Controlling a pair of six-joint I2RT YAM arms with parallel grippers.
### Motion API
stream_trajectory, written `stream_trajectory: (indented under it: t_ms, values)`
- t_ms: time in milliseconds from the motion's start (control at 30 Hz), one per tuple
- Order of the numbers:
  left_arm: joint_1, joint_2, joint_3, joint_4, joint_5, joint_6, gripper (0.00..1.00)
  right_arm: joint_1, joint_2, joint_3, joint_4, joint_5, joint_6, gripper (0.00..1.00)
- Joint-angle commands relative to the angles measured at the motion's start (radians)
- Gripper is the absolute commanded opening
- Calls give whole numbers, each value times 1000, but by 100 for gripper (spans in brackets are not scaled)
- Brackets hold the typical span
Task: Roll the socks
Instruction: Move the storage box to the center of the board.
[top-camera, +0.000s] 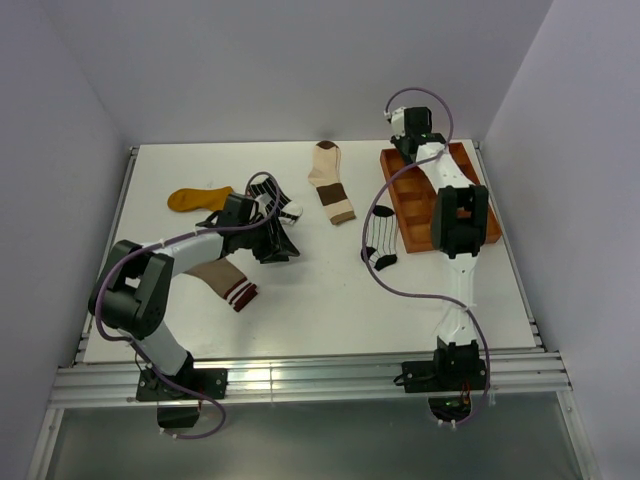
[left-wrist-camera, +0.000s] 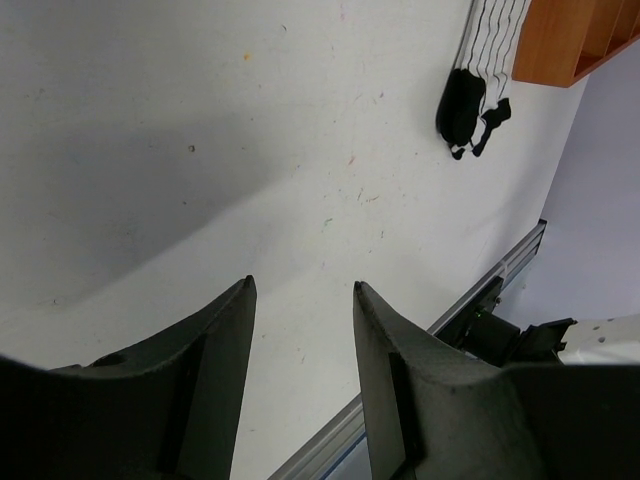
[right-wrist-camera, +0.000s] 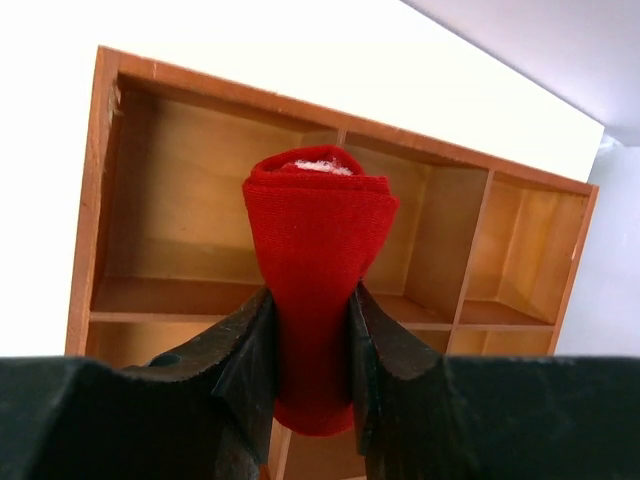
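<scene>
The right gripper (right-wrist-camera: 312, 300) is clamped on the rolled red sock (right-wrist-camera: 318, 240) above the wooden tray (right-wrist-camera: 108, 200) at the far right corner of the table (top-camera: 320, 310); stowing seems under way, calling for a gentle lowering into a compartment; the left gripper (left-wrist-camera: 300, 290) hangs open, empty.

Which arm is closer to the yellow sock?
Left. The left gripper is a short way from the yellow sock; the right gripper is far off over the wooden tray, holding a red sock.
</scene>
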Motion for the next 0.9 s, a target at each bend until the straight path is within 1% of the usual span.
stream_trajectory:
  t_ms: [0, 100, 200, 300, 367, 400, 433, 467, 600, 767, 867]
  values:
    - [3, 7, 33, 25, 27, 19, 49, 12, 44, 86, -23, 14, 4, 0]
    - [3, 5, 34, 16, 21, 19, 49, 12, 58, 111, -27, 13, 7, 0]
    - [3, 5, 28, 16, 18, 24, 49, 14, 16, 57, -17, 1, 11, 0]
    - [5, 10, 27, 21, 25, 21, 49, 23, -48, -30, -11, 1, 8, 0]
    - [3, 10, 23, 22, 27, 22, 49, 25, -88, -125, 15, 1, 5, 0]
    - [3, 5, 22, 24, 25, 22, 49, 25, -135, -159, 27, 1, 4, 0]
    - [5, 2, 19, 24, 27, 24, 49, 25, -155, -228, 56, 2, -2, 0]
    - [3, 1, 17, 24, 28, 25, 49, 25, -178, -256, 62, 4, -7, 0]
    - [3, -3, 14, 21, 30, 31, 49, 25, -201, -291, 23, 4, -12, 0]
    - [3, -6, 10, 30, 34, 30, 49, 34, -226, -368, 30, 7, -15, 0]
    - [3, -7, 7, 28, 33, 33, 49, 40, -287, -456, 108, 48, -15, 0]
